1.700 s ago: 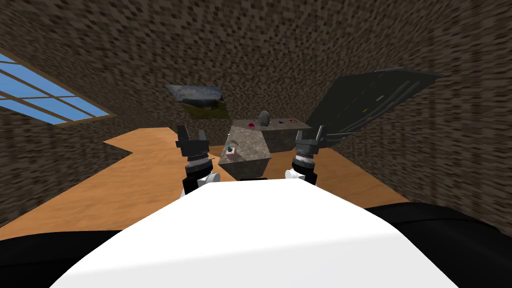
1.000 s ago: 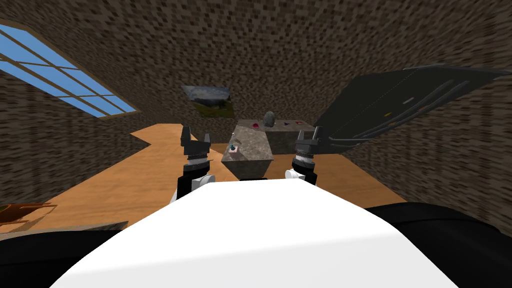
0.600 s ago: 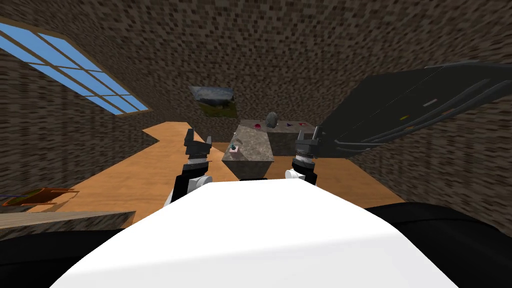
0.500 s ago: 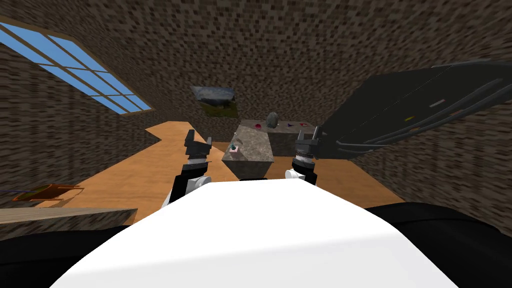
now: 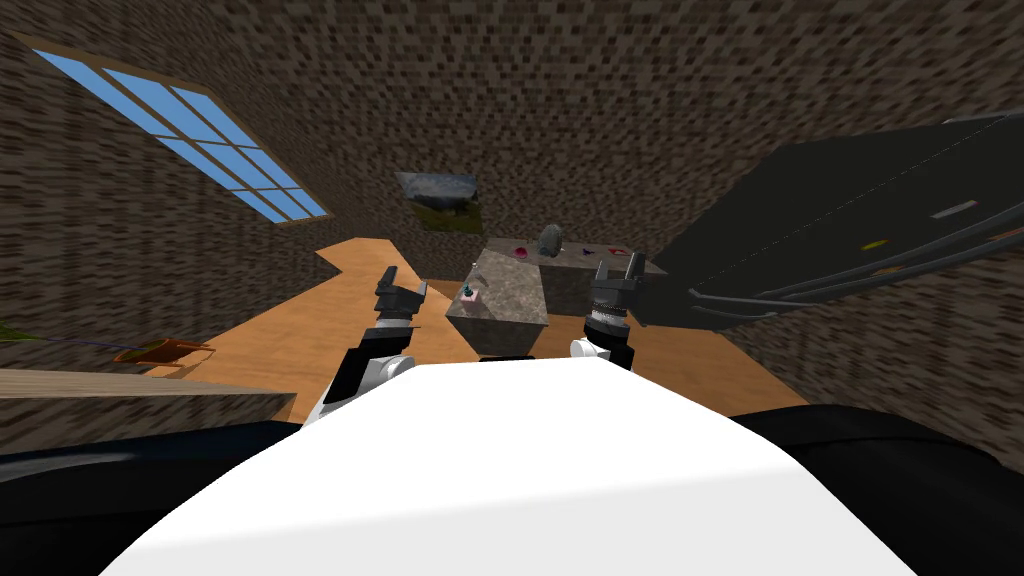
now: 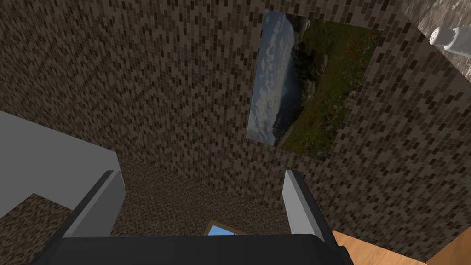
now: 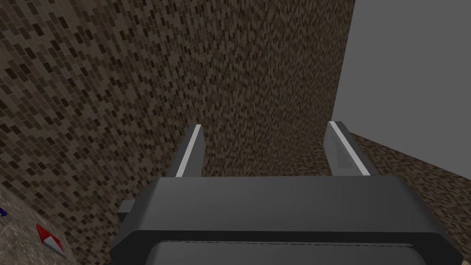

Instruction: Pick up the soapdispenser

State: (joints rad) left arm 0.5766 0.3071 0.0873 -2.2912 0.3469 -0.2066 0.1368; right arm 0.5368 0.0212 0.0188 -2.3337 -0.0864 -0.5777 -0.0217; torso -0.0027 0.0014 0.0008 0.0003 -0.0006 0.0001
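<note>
We log the left gripper [image 5: 404,284] with fingers spread apart and nothing between them, raised above the orange wooden floor [image 5: 300,335], just left of the mottled grey stone tabletop [image 5: 505,300]. The right gripper [image 5: 617,270] is also apart and empty, at the tabletop's right side. The small pink soap dispenser with dark teal pump [image 5: 466,291] stands upright by the tabletop's left edge, near the left gripper, not touching.
</note>
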